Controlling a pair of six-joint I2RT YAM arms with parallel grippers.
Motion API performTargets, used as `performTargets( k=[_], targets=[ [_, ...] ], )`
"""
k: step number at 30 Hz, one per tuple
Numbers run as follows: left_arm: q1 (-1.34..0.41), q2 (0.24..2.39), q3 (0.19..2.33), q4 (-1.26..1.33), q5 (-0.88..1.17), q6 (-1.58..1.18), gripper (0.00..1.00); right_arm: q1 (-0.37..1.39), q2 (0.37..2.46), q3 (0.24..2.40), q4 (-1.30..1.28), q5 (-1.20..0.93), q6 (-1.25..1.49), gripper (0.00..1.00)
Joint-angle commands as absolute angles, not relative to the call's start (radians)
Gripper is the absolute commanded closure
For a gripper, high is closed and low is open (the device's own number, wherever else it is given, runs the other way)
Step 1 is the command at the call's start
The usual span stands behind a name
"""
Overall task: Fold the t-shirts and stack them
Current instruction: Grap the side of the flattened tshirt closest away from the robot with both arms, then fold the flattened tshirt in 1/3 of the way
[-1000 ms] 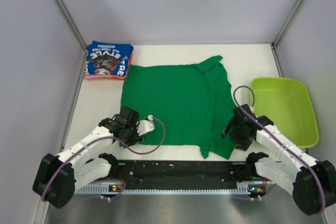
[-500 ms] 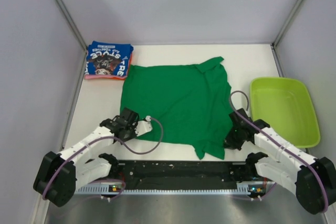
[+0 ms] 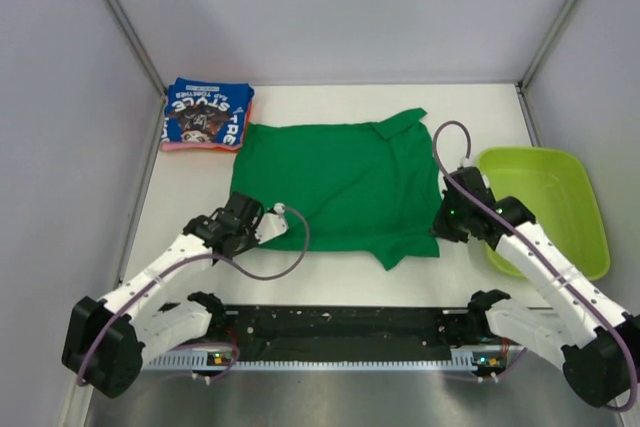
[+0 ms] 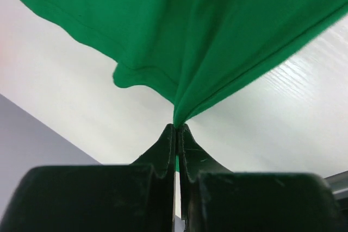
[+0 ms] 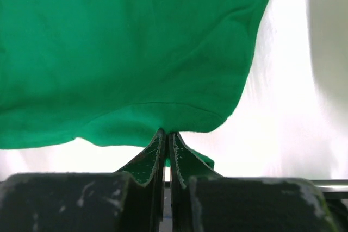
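A bright green t-shirt (image 3: pixel 335 187) lies spread on the white table, its near hem lifted and drawn away from the arms. My left gripper (image 3: pixel 250 224) is shut on the shirt's near left corner; the left wrist view has the green cloth (image 4: pixel 206 36) pinched between the fingertips (image 4: pixel 169 134). At the near right edge of the shirt my right gripper (image 3: pixel 450 219) is also shut on the cloth (image 5: pixel 136 52). A folded blue t-shirt (image 3: pixel 207 113) with white lettering rests on an orange-pink one (image 3: pixel 180 146) at the far left.
A lime-green plastic tub (image 3: pixel 543 210) stands at the right side, close beside my right arm. Grey walls enclose the table on three sides. A black rail (image 3: pixel 340 325) runs along the near edge between the arm bases.
Both grippers went from open to shut on the green t-shirt's near edge, then moved away from the bases, carrying that edge up over the shirt. The near sleeve has shifted with it.
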State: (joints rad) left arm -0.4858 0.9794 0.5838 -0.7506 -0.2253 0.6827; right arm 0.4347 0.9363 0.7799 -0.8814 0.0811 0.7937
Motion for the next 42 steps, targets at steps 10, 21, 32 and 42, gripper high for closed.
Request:
performTargets(
  k=[10,21,32,42],
  targets=[
    [-0.411,1.224,0.804,-0.597,-0.290,0.747,1.00,0.302,1.186,0.956,-0.785,0.248,0.488,1.00],
    [-0.361,1.474,0.925,-0.542,-0.321,0.779,1.00,0.292,1.426,1.045,-0.697,0.356,0.442,1.00],
    [-0.333,1.632,1.029,-0.517,-0.344,0.790,0.99,0.282,1.626,1.124,-0.640,0.402,0.405,1.00],
    [-0.301,1.703,1.097,-0.482,-0.348,0.772,0.79,0.281,1.735,1.206,-0.580,0.423,0.388,1.00]
  ],
)
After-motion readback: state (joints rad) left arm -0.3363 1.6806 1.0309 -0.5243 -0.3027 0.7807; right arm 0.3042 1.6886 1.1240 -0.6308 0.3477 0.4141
